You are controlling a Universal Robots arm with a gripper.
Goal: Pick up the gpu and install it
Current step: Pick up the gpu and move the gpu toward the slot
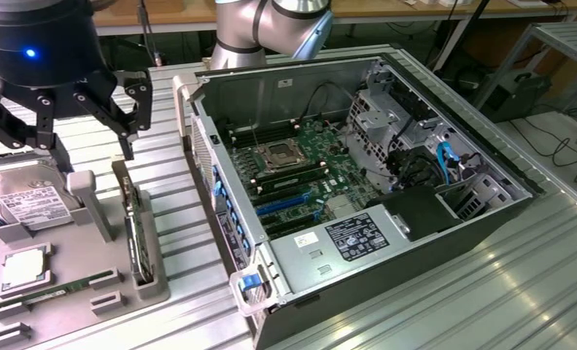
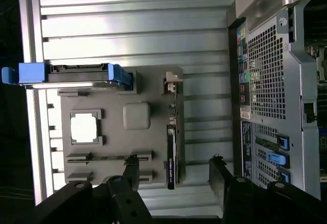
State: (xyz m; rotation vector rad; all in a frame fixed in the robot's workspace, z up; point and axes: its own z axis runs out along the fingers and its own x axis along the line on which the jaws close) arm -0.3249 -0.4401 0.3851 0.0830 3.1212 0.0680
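gripper (image 1: 93, 152) wide above thin dark gpu (image 1: 133, 222)

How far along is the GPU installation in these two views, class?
Done: nothing visible yet; the gpu stands on edge in its slot of the grey tray. In hand: nothing; the open gripper hovers above the card. Left: lifting it and seating it in the open computer case.

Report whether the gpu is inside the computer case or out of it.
Out. The gpu stands on edge in a slot of the grey tray beside the case, with the open hand above it.
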